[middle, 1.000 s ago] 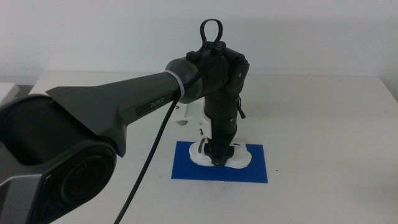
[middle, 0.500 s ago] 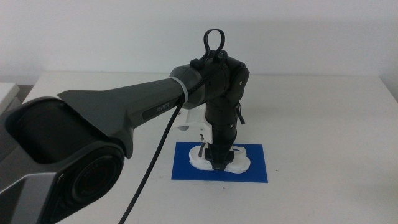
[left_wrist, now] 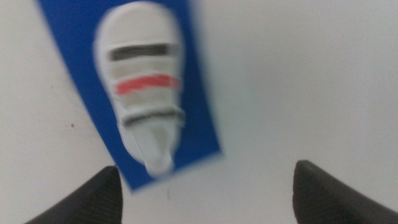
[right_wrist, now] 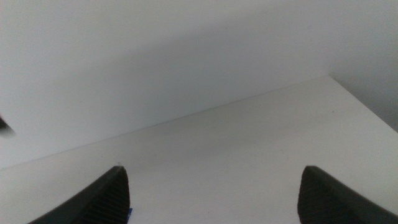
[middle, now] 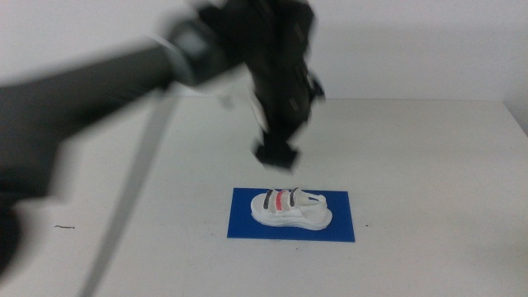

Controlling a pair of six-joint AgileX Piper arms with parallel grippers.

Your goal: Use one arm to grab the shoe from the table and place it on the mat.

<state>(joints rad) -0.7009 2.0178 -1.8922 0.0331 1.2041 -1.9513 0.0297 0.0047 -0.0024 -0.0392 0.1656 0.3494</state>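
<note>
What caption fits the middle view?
Shoe lies on the blue mat; the open left pincer hangs above it, empty.

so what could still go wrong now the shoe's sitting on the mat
Little, probably. The shoe lies wholly on the mat, free of the left tool, which is above it with jaws open and blurred by motion; a downward swing could knock the shoe. The right tool waits elsewhere.
</note>
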